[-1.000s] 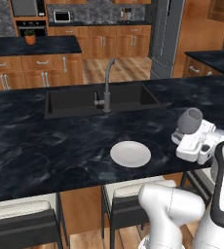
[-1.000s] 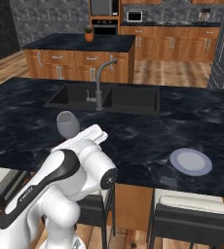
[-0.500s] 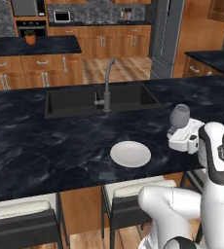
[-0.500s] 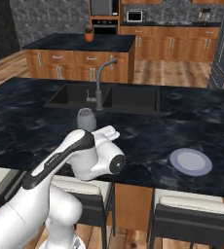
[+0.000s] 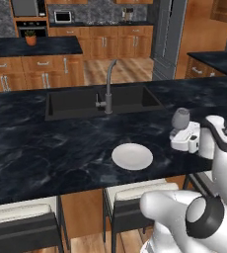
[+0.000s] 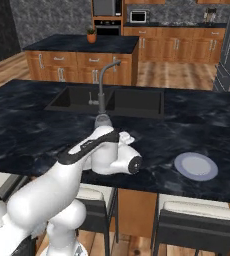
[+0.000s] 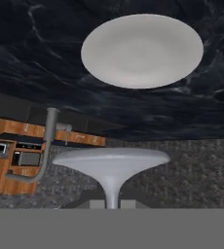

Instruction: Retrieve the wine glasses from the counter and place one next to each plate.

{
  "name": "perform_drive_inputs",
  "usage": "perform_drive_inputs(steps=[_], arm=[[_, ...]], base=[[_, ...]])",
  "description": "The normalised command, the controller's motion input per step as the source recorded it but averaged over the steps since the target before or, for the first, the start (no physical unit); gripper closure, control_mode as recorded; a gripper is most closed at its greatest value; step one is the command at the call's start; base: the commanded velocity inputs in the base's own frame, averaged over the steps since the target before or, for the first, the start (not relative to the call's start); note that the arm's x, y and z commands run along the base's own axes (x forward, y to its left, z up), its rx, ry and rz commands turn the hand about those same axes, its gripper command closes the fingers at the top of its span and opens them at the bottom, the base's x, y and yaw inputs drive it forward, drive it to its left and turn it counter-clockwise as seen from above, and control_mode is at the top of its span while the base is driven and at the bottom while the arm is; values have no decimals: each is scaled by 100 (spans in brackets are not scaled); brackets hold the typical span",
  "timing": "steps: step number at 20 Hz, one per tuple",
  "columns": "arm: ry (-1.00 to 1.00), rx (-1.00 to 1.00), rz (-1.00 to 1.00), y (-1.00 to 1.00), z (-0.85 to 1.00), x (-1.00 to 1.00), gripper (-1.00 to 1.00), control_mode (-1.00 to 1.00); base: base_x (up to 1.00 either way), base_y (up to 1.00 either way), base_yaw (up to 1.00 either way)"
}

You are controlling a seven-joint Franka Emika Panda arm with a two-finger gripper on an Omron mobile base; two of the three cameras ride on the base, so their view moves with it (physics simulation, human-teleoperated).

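The gripper [image 5: 180, 132], right of centre in the left base view, is clenched on a wine glass [image 5: 180, 118] by its stem, carrying it above the counter [image 5: 46, 148] just right of the white plate [image 5: 132, 156]. In the hand view its foot [image 7: 111, 159] sits low with that plate above. This looks like the placing step: next, lower it upright beside the plate, then release. The bluish plate [image 6: 196, 166] lies at the right of the right base view.

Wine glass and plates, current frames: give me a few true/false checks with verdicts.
1. The gripper is shut on a wine glass. True.
2. The held glass stands on the white plate. False: it is carried above the counter, to the plate's right.
3. The bluish-grey plate lies on the counter near its front edge. True.
4. The white plate sits inside the sink. False: it lies on the counter in front of the sink.
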Motion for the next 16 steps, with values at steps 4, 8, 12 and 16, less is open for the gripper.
perform_drive_inputs(steps=[4, 8, 12, 16], arm=[[0, 0, 0, 0, -33, 58, 100, -100], [1, -2, 10, -2, -29, 46, 100, -100], [4, 0, 25, -15, -24, 24, 100, -100], [0, -4, 22, -3, -16, 10, 100, -100]], base=[[0, 0, 0], [0, 0, 0], [0, 0, 0], [0, 0, 0]])
